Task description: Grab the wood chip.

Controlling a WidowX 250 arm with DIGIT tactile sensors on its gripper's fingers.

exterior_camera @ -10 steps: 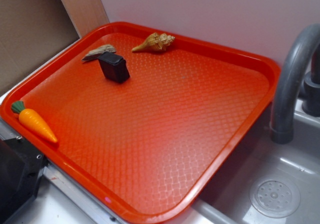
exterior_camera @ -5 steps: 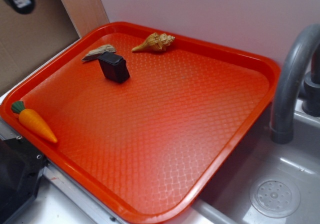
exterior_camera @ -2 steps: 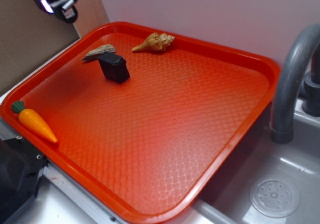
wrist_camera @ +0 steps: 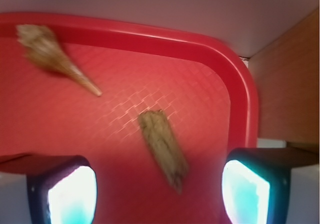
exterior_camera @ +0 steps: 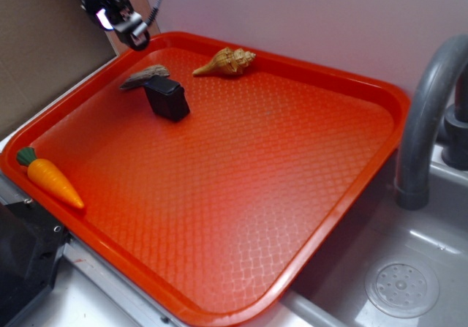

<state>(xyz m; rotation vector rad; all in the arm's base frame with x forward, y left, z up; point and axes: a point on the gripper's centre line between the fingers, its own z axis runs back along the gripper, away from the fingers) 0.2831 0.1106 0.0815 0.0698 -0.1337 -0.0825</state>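
Our gripper [exterior_camera: 130, 31], jaws spread and empty, has swung in over the tray's [exterior_camera: 380, 93] far-left corner; we now hover near the wood chip [exterior_camera: 144, 76], beside the black block [exterior_camera: 167, 97].

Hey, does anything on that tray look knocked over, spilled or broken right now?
Nothing stands out. The wood chip, black block, shell and carrot all sit on the tray, unspilled and undamaged as far as visible.
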